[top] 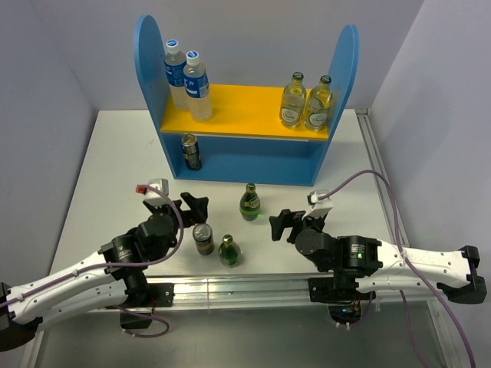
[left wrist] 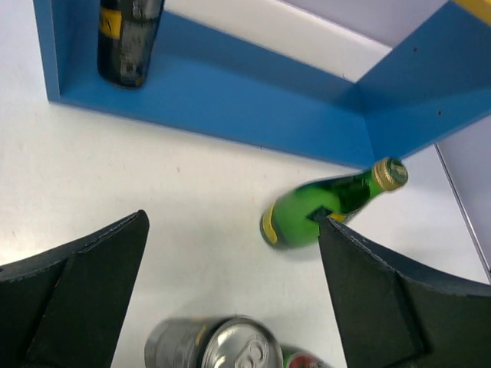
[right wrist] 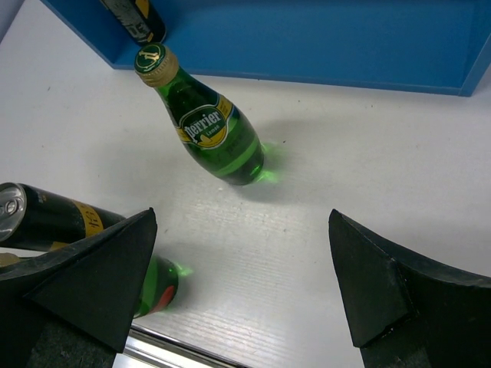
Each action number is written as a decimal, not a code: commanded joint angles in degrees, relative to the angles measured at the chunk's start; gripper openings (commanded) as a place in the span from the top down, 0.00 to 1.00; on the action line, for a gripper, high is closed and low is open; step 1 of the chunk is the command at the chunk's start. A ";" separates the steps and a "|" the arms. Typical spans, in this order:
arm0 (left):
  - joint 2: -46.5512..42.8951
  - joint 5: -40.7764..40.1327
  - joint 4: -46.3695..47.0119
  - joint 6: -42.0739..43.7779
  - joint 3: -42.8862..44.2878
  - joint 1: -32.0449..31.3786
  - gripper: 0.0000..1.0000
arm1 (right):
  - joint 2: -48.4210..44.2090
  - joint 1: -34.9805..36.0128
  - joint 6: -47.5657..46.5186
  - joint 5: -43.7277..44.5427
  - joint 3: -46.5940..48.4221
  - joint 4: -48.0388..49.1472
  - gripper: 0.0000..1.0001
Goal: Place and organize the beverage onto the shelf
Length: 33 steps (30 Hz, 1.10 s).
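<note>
The blue shelf [top: 149, 65] stands at the back of the table. Two water bottles [top: 188, 80] and two pale glass bottles [top: 305, 103] sit on its yellow board [top: 245, 107], and a dark can [top: 191, 151] on the lower level. On the table in front stand a green Perrier bottle [top: 249, 202], a can [top: 203, 238] and a smaller green bottle [top: 229, 251]. My left gripper [top: 196, 208] is open just left of the Perrier bottle [left wrist: 322, 211], above the can [left wrist: 219, 345]. My right gripper [top: 278, 225] is open to the right of the Perrier bottle [right wrist: 211, 126], holding nothing.
A metal rail [top: 245, 287] runs along the near table edge under both arm bases. A purple cable [top: 360, 180] loops over the table's right side. Grey walls close in the back and both sides. The shelf's lower back panel [right wrist: 322, 38] lies just beyond the right gripper.
</note>
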 commanded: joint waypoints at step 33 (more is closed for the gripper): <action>33.04 -24.10 -13.07 -41.10 -1.96 -25.55 0.14 | -4.65 0.23 4.71 1.02 -3.94 -0.56 0.00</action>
